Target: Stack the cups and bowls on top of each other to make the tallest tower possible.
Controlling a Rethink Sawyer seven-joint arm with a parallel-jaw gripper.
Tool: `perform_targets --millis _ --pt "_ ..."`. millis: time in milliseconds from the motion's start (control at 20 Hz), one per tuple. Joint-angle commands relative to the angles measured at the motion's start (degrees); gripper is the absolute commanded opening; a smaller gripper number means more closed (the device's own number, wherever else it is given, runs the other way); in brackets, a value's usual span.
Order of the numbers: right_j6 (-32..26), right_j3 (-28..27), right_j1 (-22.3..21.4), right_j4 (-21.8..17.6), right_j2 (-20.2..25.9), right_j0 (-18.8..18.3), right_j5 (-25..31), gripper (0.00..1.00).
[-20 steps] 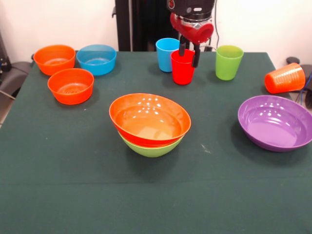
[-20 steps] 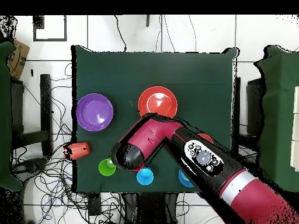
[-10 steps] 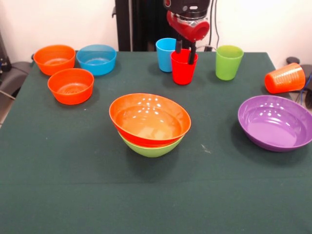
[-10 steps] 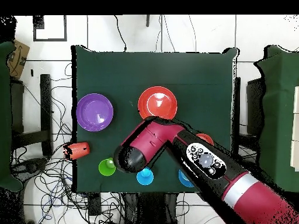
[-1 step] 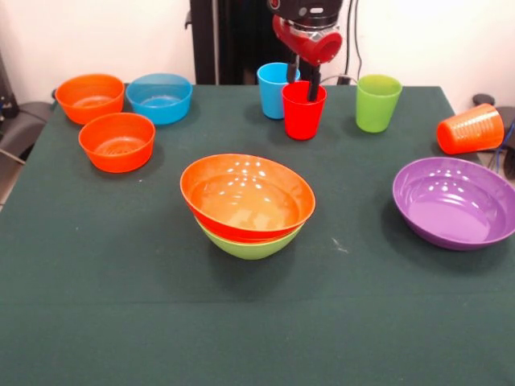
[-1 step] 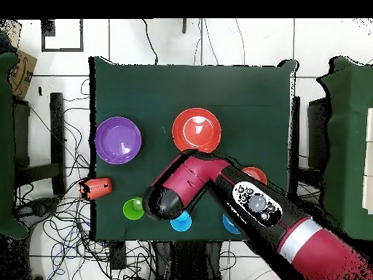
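Note:
At the table's centre stands the tower: a large orange-red bowl [image 5: 247,195] nested in a large lime green bowl [image 5: 250,245]. The red cup [image 5: 303,112] stands upright at the back, between the light blue cup [image 5: 273,87] and the lime green cup [image 5: 377,102]. My gripper [image 5: 302,79] hangs open just above the red cup's rim, its dark fingertips [image 5: 312,85] level with the rim and holding nothing. The orange cup [image 5: 470,129] lies on its side at the right. The purple bowl [image 5: 454,202] sits at the right. In the overhead view the arm [image 6: 218,182] hides the red cup.
Two small orange bowls [image 5: 90,97] [image 5: 117,141] and a small blue bowl [image 5: 159,97] are grouped at the back left. A dark post [image 5: 217,40] rises behind the table. Cables lie on the floor [image 6: 65,219] beside the table in the overhead view.
The gripper has shifted slightly left, staying at about the same height. The red cup has stayed on the table.

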Motion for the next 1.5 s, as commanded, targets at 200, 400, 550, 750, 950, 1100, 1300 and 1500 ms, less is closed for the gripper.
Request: perform_targets --millis 200,400,550,750,950,1100,1300,1500 --pt "2.77 5.59 0.78 -5.15 -4.27 0.68 -5.64 1.00" --pt "3.58 5.87 0.58 -5.48 -5.01 1.40 -6.22 1.00" --pt "3.99 6.37 -0.01 -4.90 -5.01 1.73 -6.54 1.00" --pt "4.47 6.59 -0.27 -4.86 -5.62 2.28 -7.08 1.00" --pt "3.51 5.91 0.12 -4.92 -6.30 2.15 -7.08 1.00" --pt "3.27 5.35 0.49 -5.29 -6.80 2.15 -7.17 1.00" --pt "3.27 4.91 1.00 -5.61 -7.38 2.38 -7.26 1.00" --pt "2.89 4.56 1.24 -5.42 -7.77 2.54 -7.27 1.00"
